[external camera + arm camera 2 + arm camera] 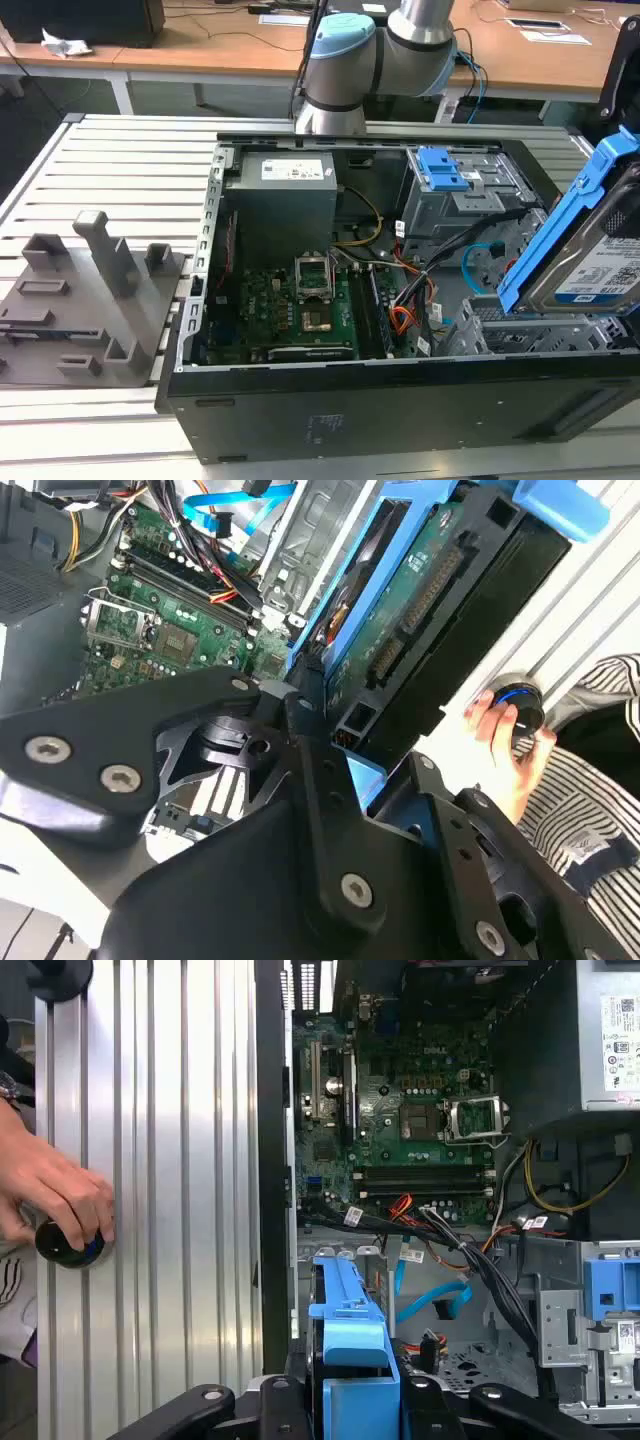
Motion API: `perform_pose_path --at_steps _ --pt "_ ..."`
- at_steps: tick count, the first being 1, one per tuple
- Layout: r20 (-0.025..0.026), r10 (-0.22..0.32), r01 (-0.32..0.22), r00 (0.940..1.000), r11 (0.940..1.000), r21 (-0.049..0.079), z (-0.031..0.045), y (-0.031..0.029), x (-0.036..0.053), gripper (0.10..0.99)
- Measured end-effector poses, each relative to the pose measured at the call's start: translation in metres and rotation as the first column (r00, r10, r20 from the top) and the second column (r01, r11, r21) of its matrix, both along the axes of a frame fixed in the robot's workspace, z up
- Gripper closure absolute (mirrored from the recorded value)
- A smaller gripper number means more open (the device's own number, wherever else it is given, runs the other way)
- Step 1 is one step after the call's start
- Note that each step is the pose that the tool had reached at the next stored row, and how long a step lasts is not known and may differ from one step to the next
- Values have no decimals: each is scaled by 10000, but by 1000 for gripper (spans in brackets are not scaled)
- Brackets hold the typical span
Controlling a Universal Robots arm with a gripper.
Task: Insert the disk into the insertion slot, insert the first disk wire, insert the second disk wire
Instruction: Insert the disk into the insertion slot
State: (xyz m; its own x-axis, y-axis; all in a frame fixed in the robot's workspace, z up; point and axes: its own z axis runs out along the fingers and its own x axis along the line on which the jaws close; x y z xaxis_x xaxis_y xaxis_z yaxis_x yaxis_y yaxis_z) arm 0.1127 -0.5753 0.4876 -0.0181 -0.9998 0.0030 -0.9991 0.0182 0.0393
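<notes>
Your pincer point(352, 1392) is clamped on the disk point(590, 262) (blue frame, tilted steeply), held just above the insertion slot point(505, 328) at the exterior view's right.

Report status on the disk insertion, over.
Gripper shut on the disk. Disk tilted above the insertion slot, not yet in. Blue cable loops beside the slot; person's hand on table outside case.

One disk point(600, 270), one computer case point(400, 400), one motherboard point(290, 310), one power supply point(285, 205) — one hand point(55, 1195).
</notes>
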Motion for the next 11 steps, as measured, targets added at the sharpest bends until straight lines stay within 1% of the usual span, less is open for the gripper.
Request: perform_pose_path --at_steps 1,3,9,11 --pt "0 0 0 10000 10000 -3 -50 0 0 722" --pt "0 0 0 10000 10000 -4 -98 0 0 722" --pt "0 0 0 10000 10000 -4 -219 0 0 722" --pt "0 0 0 10000 10000 -3 -246 0 0 722"
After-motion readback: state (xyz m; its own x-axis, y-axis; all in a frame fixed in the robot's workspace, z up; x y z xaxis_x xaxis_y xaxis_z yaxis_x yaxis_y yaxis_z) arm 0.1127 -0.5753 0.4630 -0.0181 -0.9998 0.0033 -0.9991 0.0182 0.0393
